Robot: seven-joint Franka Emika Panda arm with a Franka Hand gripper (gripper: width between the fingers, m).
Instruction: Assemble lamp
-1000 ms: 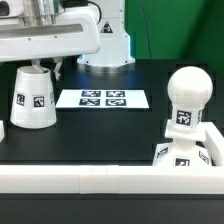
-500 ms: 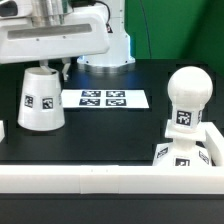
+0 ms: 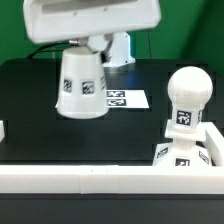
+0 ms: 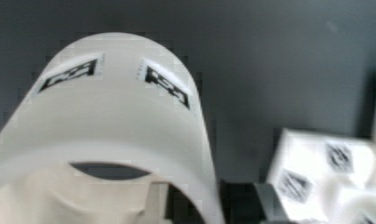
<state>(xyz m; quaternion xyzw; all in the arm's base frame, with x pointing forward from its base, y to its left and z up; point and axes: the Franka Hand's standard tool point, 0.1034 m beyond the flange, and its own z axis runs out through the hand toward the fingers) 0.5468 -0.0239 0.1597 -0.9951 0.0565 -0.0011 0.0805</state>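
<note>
Black tabletop (image 3: 30,90) with a low white wall along its front edge fills the scene. At about ten o'clock in the exterior view, the tapered white shade (image 3: 82,84) hangs tilted above the table, carried by the gripper (image 3: 80,44), whose fingers appear clamped on its narrow top, though the grip itself is hidden. At three o'clock the round bulb (image 3: 188,98) stands upright in the square base (image 3: 196,148), likely awaiting the shade. Behind lies the marker board (image 3: 128,99).

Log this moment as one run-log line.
gripper: shut on shade | shade: lifted off table | bulb: standing on base
</note>
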